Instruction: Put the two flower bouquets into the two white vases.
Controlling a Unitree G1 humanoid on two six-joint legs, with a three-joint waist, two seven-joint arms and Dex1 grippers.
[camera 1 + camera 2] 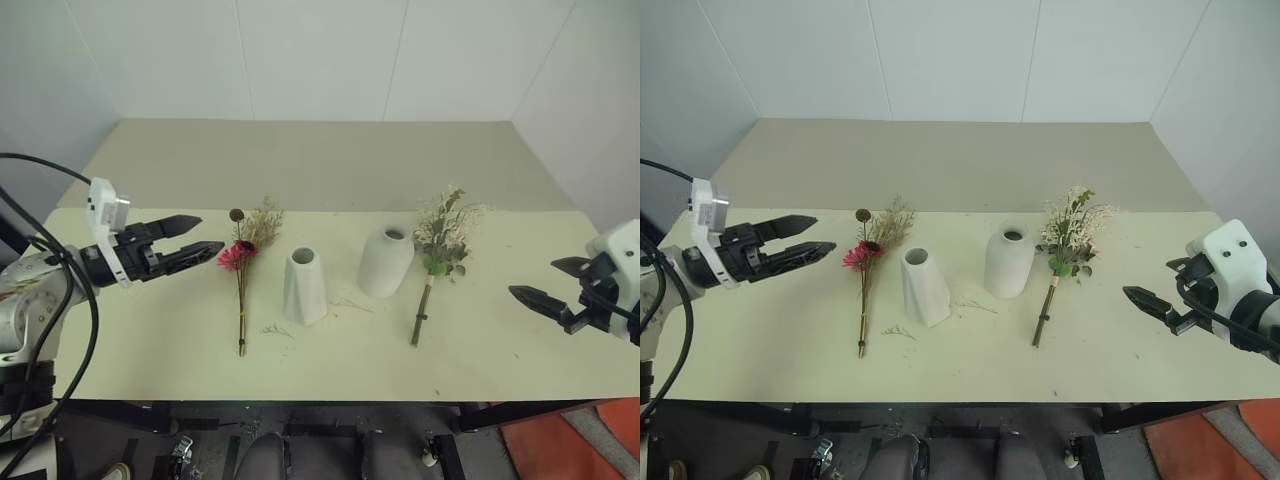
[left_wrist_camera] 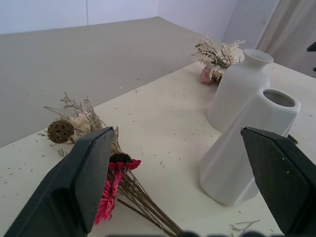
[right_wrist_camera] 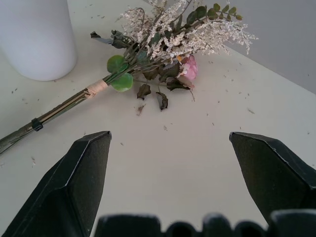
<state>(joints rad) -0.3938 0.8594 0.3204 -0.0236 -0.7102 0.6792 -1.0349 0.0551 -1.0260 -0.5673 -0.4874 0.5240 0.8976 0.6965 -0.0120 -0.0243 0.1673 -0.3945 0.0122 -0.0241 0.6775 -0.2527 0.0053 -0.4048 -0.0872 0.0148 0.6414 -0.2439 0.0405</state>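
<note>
Meanwhile both bouquets (image 1: 243,262) (image 1: 440,240) flat on table (image 1: 150,330), vases (image 1: 304,286) (image 1: 386,261) upright between

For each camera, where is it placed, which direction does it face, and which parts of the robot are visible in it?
Left and right eye: on the head, facing forward and down over the table; both arms show.
Left wrist: along the open left pincer, facing the red-flower bouquet and both vases.
Right wrist: along the open right pincer, facing the rose bouquet.
Shared: the round vase shows in every view.
</note>
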